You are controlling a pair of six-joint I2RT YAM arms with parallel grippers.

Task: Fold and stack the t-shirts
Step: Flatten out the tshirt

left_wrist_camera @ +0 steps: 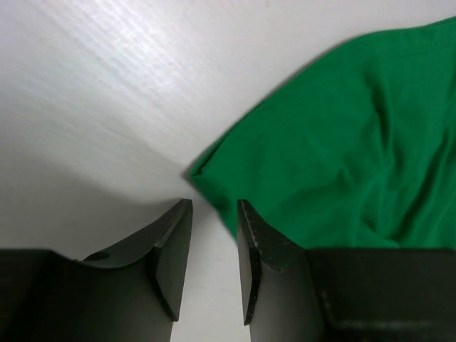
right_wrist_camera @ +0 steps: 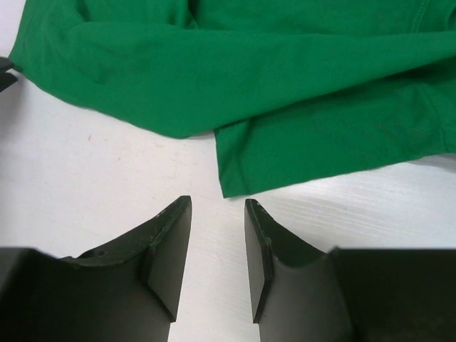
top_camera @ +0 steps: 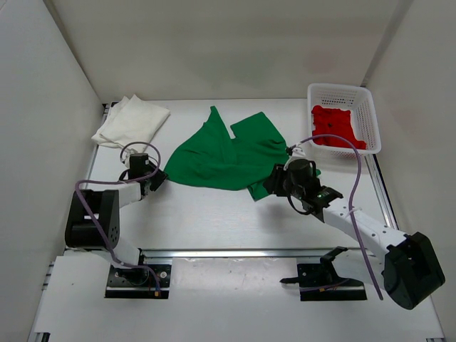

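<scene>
Green t-shirt (top_camera: 228, 153) lies rumpled mid-tabletop (top_camera: 214, 221). Left pincer (left_wrist_camera: 214, 206) and right pincer (right_wrist_camera: 217, 203) are both slightly parted and empty, the left low by a near shirt corner and the right raised near another, likely lined up to pinch for a fold. White t-shirt (top_camera: 132, 121) looks folded at the far-left corner; red t-shirt (top_camera: 335, 127) sits in the basket (top_camera: 370, 107) at the far-right corner.

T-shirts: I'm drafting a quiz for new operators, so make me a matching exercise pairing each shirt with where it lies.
Things:
1. white t-shirt
2. green t-shirt
3. red t-shirt

Places:
A. inside the basket
B. spread out at the middle of the table
C. at the far left corner of the table

Pairs: 1-C; 2-B; 3-A
</scene>
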